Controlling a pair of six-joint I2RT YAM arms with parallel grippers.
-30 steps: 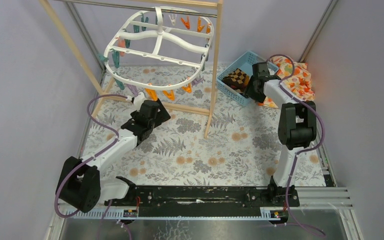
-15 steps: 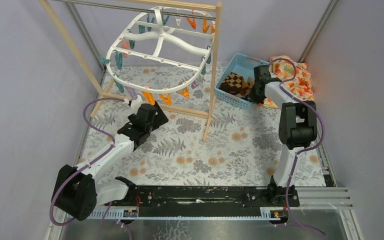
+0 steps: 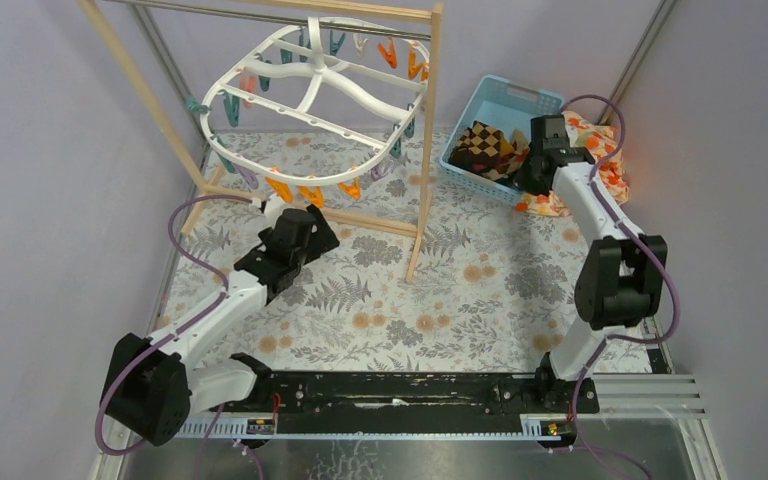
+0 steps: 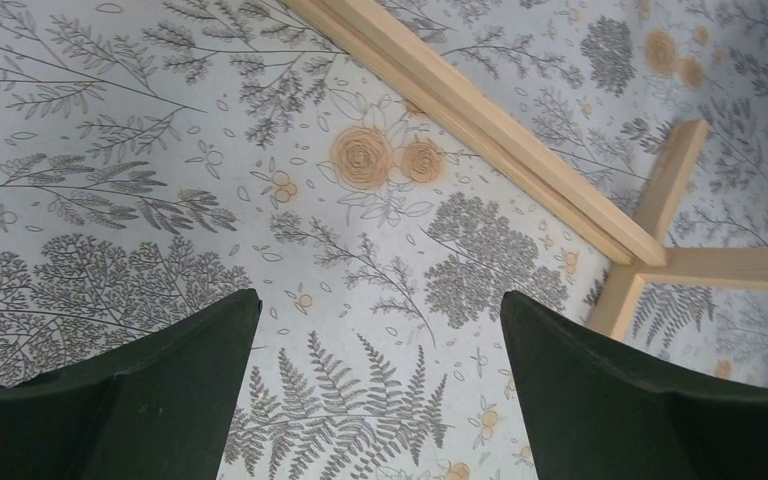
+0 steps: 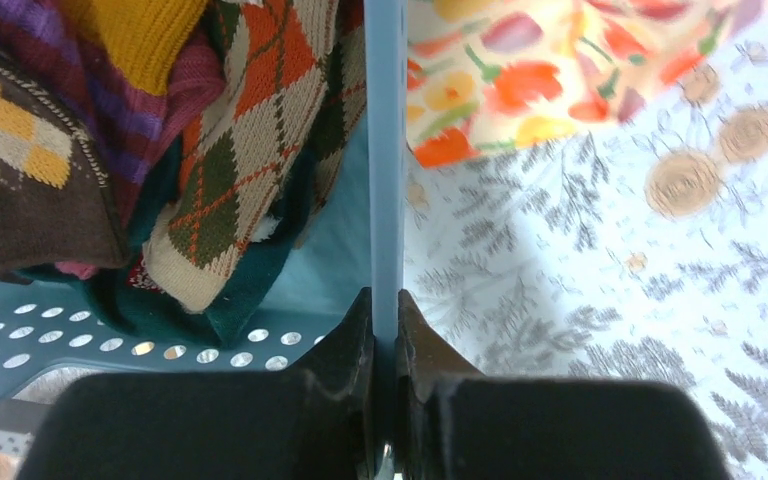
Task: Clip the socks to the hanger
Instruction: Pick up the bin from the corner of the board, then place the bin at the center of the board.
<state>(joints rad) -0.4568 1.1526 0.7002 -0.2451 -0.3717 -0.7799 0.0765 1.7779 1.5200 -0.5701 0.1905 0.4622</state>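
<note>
Fingers [image 4: 160,390] of the left gripper [image 4: 380,345] are spread wide above the patterned table cover [image 3: 380,300], near the wooden rack [image 3: 430,130], and nothing is held. Further back, the hanger [image 3: 312,68] is hung from the rail and is tilted differently than a second ago. The socks [image 5: 30,190] are still heaped in the blue basket [image 5: 385,150]. Its wall is pinched by the right gripper [image 5: 387,310] and it has been dragged farther back and right, so no sock is judged picked yet.
</note>
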